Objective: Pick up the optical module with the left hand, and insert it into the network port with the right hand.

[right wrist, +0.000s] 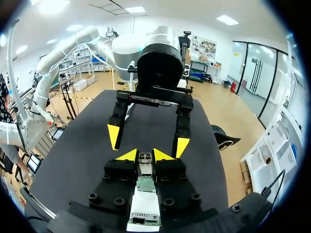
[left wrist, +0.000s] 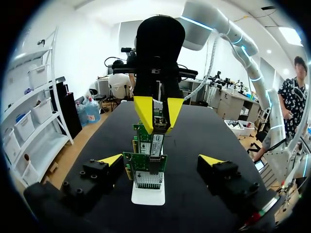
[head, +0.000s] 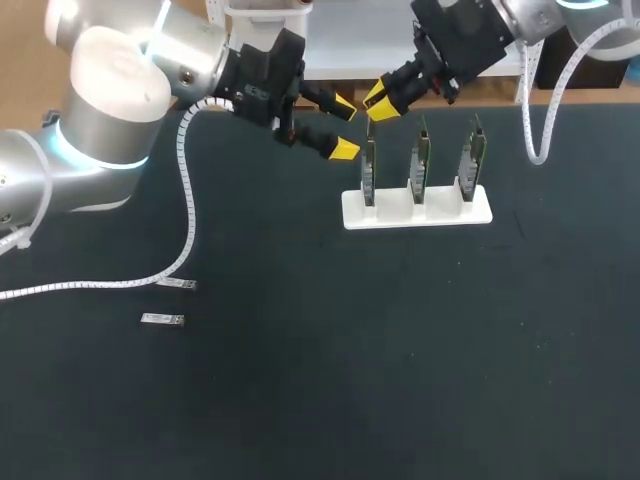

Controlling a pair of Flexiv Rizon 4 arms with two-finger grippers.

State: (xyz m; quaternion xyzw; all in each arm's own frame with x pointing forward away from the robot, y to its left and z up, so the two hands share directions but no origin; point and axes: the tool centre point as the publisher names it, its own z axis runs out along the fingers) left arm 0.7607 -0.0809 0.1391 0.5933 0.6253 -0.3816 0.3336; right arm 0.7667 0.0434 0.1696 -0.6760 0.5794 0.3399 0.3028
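While right jaws pinch optical module [right wrist: 144, 170] over end card [head: 369, 168] | white stand [head: 442, 212] holds three cards [head: 421, 162] | left jaws wide

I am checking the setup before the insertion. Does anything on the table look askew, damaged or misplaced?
Nothing looks damaged. The three cards stand upright in the white stand. Only two spare modules lie loose on the table, one beside the left arm's white cable.

Optical module [right wrist: 145, 169]: small, silver, in right gripper [right wrist: 145, 156], just above end network card [head: 368, 170]. Three green cards upright in white stand [head: 440, 214]. Two other modules [head: 162, 320] flat on table [head: 300, 390].
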